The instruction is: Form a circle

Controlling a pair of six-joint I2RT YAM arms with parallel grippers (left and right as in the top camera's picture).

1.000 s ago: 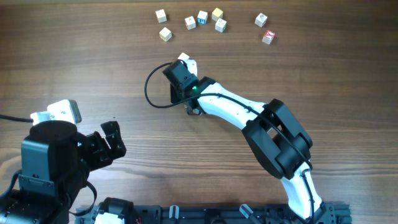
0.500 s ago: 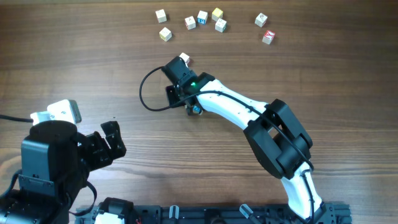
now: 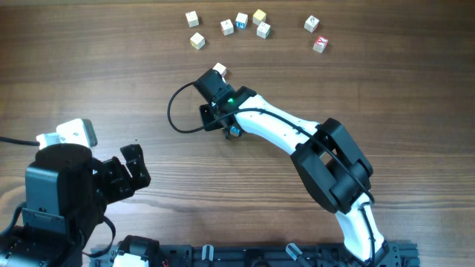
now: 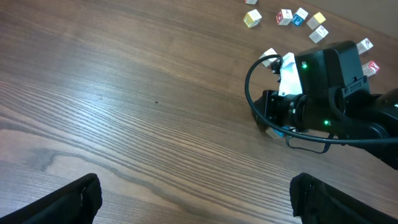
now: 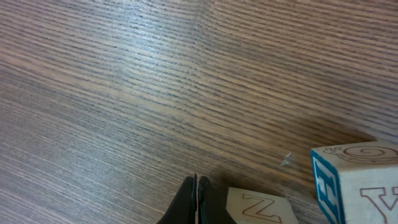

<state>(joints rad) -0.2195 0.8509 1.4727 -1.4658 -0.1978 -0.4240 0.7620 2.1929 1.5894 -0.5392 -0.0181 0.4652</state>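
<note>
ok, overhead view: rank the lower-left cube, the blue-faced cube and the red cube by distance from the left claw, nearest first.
1. lower-left cube: left end of the scatter, closest to the left claw.
2. blue-faced cube: middle of the top cluster.
3. red cube: far right, clearly farthest.

Right wrist view: low cube (image 5: 260, 208) at near edge, top face "Z". Right cube (image 5: 364, 183): "Y"; blue side letter unclear.
</note>
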